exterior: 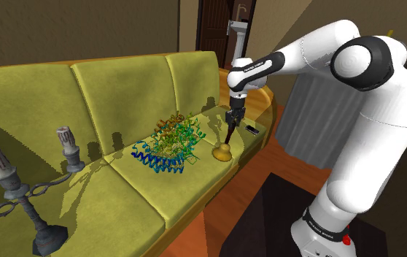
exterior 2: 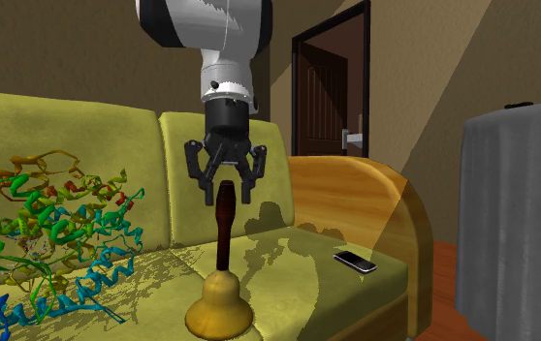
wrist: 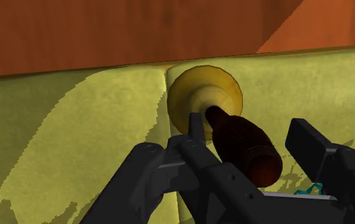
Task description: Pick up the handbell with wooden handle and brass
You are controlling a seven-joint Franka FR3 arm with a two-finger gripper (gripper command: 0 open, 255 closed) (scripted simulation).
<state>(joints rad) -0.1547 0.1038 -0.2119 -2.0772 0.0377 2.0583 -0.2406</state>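
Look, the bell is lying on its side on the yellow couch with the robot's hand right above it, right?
Not quite. The bell stands upright on the yellow couch, handle pointing up, not lying on its side; the second exterior view shows it. The hand is right above it, open around the handle's top.

A yellow-green sofa (exterior: 122,87) with a wooden armrest (exterior 2: 375,194) stands against brown walls (exterior: 85,29). Beyond it is a dark door (exterior 2: 319,97), and a grey-draped table (exterior 2: 516,213) stands on the wooden floor (exterior: 268,164).
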